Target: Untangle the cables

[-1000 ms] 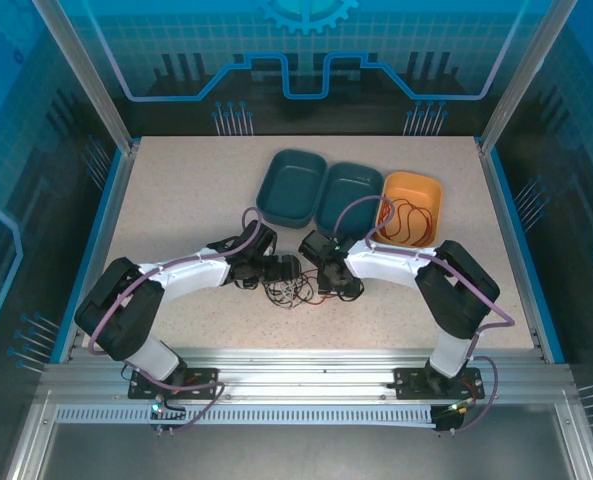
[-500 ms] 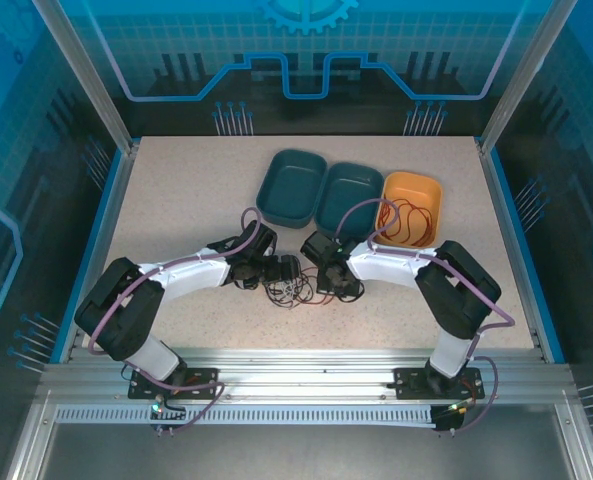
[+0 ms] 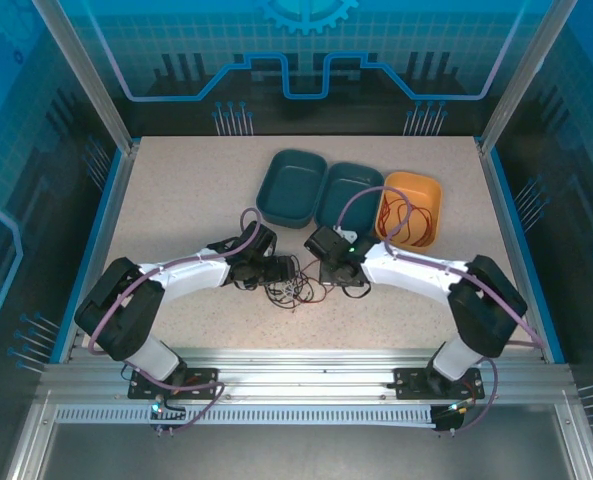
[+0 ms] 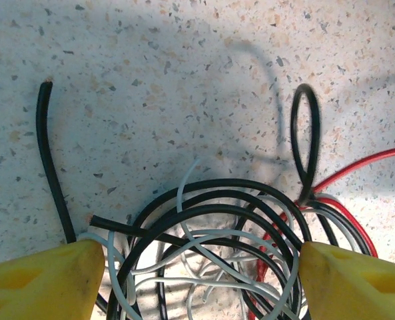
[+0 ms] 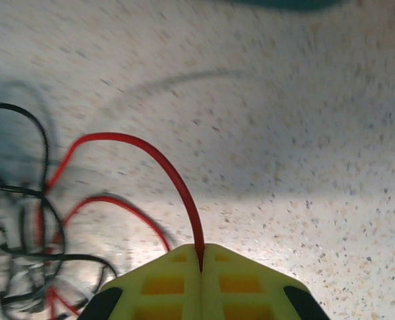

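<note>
Wires (image 3: 294, 291), thin floppy red, black and white ones, sit tangled on the table (image 3: 176, 200). Right hand (image 5: 200, 260) is pinched shut on the red strand (image 5: 177, 181); left hand (image 4: 200, 280) gapes over the pile. Probably light and snaggy, so grab loose ends.

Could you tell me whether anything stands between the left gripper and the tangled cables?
Nothing visible does. The open left gripper straddles the tangle of black cable, white cable and red cable lying on the table. The right gripper is shut on the red cable, beside the tangle.
</note>
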Available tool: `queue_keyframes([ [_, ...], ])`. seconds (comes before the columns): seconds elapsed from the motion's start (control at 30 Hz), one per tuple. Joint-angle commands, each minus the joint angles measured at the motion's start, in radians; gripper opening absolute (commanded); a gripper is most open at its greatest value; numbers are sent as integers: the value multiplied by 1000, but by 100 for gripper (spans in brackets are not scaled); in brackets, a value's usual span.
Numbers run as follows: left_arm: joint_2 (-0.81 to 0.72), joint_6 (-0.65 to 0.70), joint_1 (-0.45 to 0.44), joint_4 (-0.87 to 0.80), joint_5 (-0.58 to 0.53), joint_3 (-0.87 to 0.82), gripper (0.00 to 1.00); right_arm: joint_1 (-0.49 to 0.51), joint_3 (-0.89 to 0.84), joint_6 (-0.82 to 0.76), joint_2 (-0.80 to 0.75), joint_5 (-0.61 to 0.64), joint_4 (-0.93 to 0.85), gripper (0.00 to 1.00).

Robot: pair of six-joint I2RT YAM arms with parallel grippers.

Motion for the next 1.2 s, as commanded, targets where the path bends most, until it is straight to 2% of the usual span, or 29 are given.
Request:
queue_keyframes([
  [0.0,15,-2,3,4,-16,-9,77,19,27,-72,-74,72,55,0],
  [0.33,23,-3,3,15,-3,-19,71,36,6,-270,-297,41,245,0],
  [0.67,55,-1,2,-10,22,-3,70,39,163,-456,-434,74,169,0],
  [1.17,13,-15,2,6,27,-23,70,43,406,-619,-471,156,61,0],
])
